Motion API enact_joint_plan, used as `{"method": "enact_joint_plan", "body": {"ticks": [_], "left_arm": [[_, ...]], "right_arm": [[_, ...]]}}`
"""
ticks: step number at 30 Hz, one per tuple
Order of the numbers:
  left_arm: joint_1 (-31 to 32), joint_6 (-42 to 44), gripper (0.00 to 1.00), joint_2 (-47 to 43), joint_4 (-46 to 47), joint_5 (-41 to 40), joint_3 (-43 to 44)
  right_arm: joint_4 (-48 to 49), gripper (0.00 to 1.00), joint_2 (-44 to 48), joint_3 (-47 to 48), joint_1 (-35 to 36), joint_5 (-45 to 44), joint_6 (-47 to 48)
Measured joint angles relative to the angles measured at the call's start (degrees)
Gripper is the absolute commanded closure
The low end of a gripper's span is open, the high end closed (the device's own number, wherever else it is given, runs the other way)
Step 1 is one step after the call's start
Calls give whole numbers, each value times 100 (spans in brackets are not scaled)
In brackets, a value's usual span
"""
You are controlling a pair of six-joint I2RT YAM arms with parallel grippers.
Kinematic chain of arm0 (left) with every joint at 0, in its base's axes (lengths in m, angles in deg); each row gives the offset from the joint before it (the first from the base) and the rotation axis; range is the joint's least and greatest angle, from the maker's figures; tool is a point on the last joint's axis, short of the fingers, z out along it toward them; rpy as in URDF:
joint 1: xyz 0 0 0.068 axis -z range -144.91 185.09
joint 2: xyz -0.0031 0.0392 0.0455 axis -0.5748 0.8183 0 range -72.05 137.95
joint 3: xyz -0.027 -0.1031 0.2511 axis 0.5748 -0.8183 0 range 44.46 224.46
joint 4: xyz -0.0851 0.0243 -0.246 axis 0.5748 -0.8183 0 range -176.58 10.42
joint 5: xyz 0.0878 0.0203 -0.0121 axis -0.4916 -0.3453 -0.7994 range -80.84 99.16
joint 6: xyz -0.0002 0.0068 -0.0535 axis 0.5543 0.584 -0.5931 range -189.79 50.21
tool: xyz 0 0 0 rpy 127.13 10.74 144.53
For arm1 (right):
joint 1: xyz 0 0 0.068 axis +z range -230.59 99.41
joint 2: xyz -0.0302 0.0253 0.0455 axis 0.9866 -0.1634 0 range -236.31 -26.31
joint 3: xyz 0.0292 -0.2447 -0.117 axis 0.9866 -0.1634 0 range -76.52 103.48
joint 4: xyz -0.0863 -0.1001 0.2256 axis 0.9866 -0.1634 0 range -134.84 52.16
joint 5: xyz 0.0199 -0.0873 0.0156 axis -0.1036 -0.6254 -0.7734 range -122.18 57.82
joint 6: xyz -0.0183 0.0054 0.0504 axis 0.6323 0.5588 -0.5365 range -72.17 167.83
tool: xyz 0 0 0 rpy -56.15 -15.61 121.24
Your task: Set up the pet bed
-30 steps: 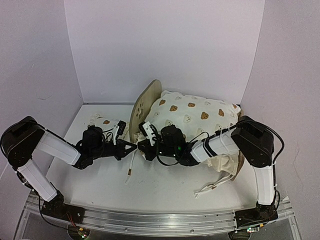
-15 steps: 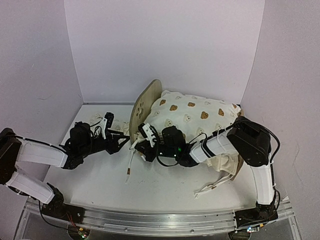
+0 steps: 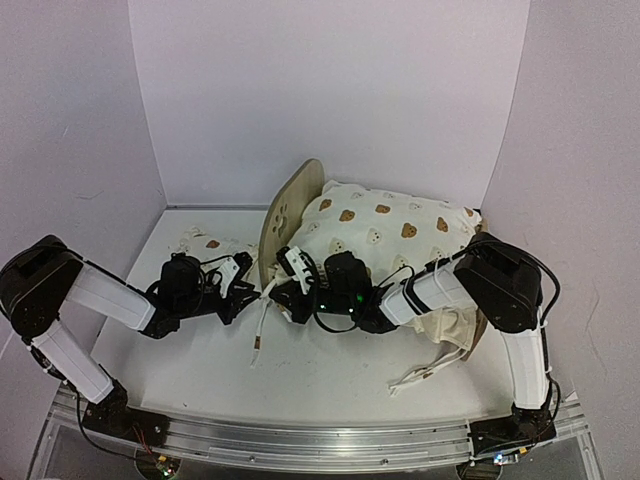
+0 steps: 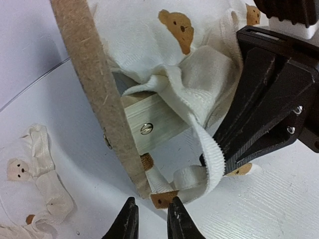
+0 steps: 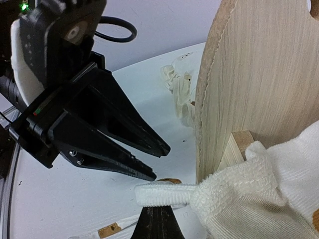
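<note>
The pet bed's light-wood headboard (image 3: 288,212) stands on edge at table centre. Its striped base is hidden under the bear-print cushion (image 3: 390,228). My right gripper (image 3: 277,293) is shut on a white cushion tie (image 5: 169,194) at the headboard's lower corner, and its fingers (image 5: 155,225) show below the strap. My left gripper (image 3: 257,289) is narrowly open and empty. Its tips (image 4: 152,219) sit just short of the tie's brown end (image 4: 164,199), beside the headboard edge (image 4: 94,89) and wood rail (image 4: 154,117). The left gripper (image 5: 159,162) faces mine in the right wrist view.
A small bear-print pillow (image 3: 205,242) lies left of the headboard, behind my left arm. Another tie (image 3: 262,325) trails on the table toward the front. More cushion ties (image 3: 430,368) hang off at the front right. White walls close in the back and sides.
My left gripper pulled back to the left, then came back to the headboard's lower corner, near the tie end. My right gripper stayed in place, holding the tie.
</note>
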Motion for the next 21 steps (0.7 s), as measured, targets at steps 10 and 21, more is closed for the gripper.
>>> {"method": "enact_joint_plan", "body": {"ticks": [10,21], "left_arm": [[0,660,72,72,66,442,74],[-13,807,73,330,66,658,431]], "right_arm": [[-11,100,0,2,-7,46,0],[-61,100,0,39,-33,195,0]]}}
